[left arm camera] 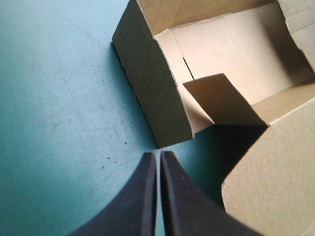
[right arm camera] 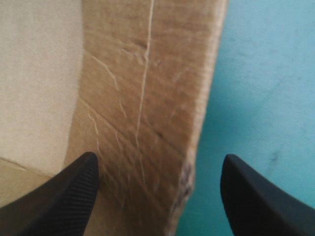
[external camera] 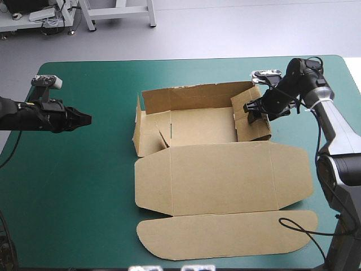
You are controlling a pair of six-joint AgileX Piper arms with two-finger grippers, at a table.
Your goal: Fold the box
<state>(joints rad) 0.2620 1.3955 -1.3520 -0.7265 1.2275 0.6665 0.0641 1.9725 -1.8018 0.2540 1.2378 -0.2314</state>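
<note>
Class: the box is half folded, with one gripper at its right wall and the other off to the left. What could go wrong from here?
1. The right gripper stands open astride the right wall of the box. The wall's edge looks creased, so closing or pushing might buckle it.
2. The left gripper is shut and apart from the left wall, and a flap stands loose. That side may splay, or the box may slide.

The box point(right arm camera: 147, 98) wall inside the right tool's point(right arm camera: 160, 156) wide gap is blurred and cut off at top and bottom. Ahead of the left tool point(left arm camera: 158, 153), the box's far side runs out of view.
</note>
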